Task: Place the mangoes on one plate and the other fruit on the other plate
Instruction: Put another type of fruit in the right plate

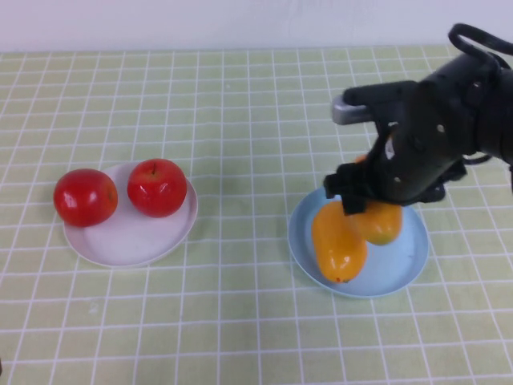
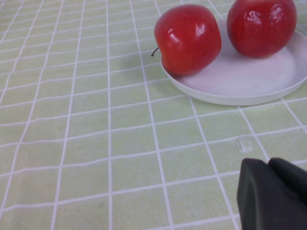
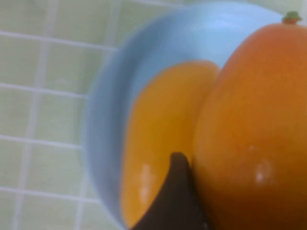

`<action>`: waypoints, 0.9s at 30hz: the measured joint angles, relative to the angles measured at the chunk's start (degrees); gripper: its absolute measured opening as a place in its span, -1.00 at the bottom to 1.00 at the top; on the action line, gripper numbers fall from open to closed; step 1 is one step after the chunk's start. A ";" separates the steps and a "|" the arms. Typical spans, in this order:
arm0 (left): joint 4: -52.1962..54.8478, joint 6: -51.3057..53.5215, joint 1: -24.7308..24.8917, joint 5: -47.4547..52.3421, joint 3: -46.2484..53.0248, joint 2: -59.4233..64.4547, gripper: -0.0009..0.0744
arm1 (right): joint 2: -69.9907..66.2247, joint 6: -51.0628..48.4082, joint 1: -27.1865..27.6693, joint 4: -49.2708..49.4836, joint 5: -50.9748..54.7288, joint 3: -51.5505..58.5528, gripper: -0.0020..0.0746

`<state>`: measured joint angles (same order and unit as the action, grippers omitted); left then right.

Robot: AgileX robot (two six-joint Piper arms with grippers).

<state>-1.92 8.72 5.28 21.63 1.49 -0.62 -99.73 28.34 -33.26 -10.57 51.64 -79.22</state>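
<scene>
Two mangoes are at the light blue plate (image 1: 401, 273). One mango (image 1: 338, 241) lies in it. The second mango (image 1: 383, 223) is in the air above the plate, with my right gripper (image 1: 365, 200) shut on it from above. In the right wrist view this mango (image 3: 249, 124) presses against one dark finger (image 3: 175, 196), beside the lying mango (image 3: 158, 143). Two red apples (image 1: 86, 196) (image 1: 157, 187) rest on the white plate (image 1: 136, 241); the left one sits on its rim. My left gripper (image 2: 268, 165) is shut and empty, low over the cloth near that plate (image 2: 240, 93).
A green checked cloth (image 1: 240, 120) covers the whole table. The right arm's dark body (image 1: 449, 120) rises over the back right of the blue plate.
</scene>
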 joint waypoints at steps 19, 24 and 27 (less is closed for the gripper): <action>0.00 0.00 0.00 0.00 0.00 0.00 -0.98 | -7.22 0.00 2.72 1.54 -2.45 1.90 0.40; 0.00 0.00 0.00 0.00 0.00 0.00 -0.98 | -7.31 0.00 2.72 1.54 -1.45 1.90 0.62; 0.00 0.00 0.00 0.00 0.00 0.00 -0.98 | -6.85 0.00 2.72 1.54 -0.06 1.90 0.79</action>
<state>-1.92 8.72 5.28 21.63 1.49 -0.62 -106.58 28.34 -30.54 -9.03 51.58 -77.32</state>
